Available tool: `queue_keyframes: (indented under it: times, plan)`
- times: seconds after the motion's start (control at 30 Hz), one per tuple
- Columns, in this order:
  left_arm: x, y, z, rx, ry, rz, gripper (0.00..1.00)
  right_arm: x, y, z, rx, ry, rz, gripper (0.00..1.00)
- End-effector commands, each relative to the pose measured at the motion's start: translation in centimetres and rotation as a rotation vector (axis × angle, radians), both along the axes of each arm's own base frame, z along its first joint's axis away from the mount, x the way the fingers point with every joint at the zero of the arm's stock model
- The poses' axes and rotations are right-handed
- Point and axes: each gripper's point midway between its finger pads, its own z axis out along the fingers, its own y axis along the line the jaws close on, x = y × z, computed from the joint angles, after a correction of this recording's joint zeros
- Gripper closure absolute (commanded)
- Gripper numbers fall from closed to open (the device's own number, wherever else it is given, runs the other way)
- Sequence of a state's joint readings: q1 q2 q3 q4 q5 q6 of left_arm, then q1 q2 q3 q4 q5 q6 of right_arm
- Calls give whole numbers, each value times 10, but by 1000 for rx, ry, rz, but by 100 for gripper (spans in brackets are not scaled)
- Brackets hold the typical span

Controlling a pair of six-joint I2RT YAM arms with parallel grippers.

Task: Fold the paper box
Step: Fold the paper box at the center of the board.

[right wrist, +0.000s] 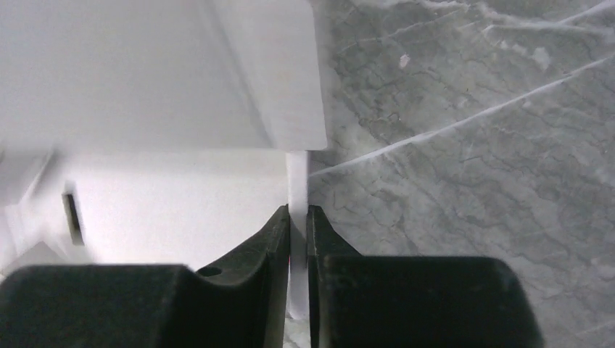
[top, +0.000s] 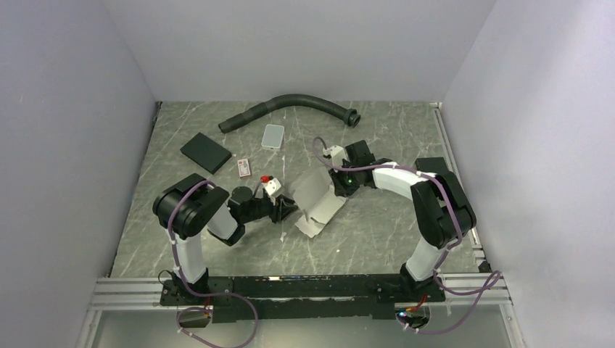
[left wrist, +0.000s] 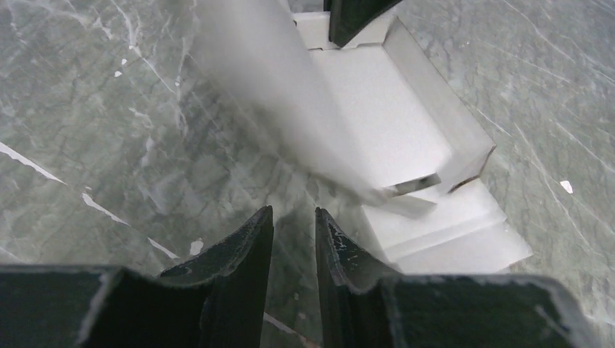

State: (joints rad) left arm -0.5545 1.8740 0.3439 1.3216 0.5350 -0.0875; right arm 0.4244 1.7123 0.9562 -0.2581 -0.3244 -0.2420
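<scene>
The paper box (top: 319,206) sat at the centre of the top view, white and half-formed, with one panel raised and its side walls creased upright. The right gripper (right wrist: 298,214) pinched one thin wall. The left gripper (left wrist: 294,217), beside the box, stood slightly parted, holding nothing.

Matt paper box (top: 323,210) (thin card) on veined stone-look table (top: 362,243).

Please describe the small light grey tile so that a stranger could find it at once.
Look at the far side of the table, where a black curved hose lies. Just nearer than its middle lies the light grey tile, flat. Unlike the black pad to its left, it is pale, smaller and has rounded corners.
</scene>
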Motion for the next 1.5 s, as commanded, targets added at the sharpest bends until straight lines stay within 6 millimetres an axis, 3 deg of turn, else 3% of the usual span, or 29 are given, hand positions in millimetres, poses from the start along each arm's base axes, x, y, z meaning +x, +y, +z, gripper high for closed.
queue_keyframes:
  times: [0.0, 0.37, 0.6, 1.03, 1.47]
  plan:
    - [-3, -4, 18, -32, -99, -42, 66, 16, 4, 11, 0, -57, 4, 88]
    - [-10, -7, 19, -30, -119, -82, 66, 14, 9, 24, 73, -58, 52, 93]
    - [-26, -17, 32, -63, -238, -183, 58, 8, 16, 28, 117, -39, 94, 95]
    - [-51, -29, 41, -103, -237, -331, 57, 2, 20, 34, 160, -30, 131, 97]
    - [-46, -38, 47, -145, -167, -298, 56, 3, 21, 36, 174, -30, 118, 99]
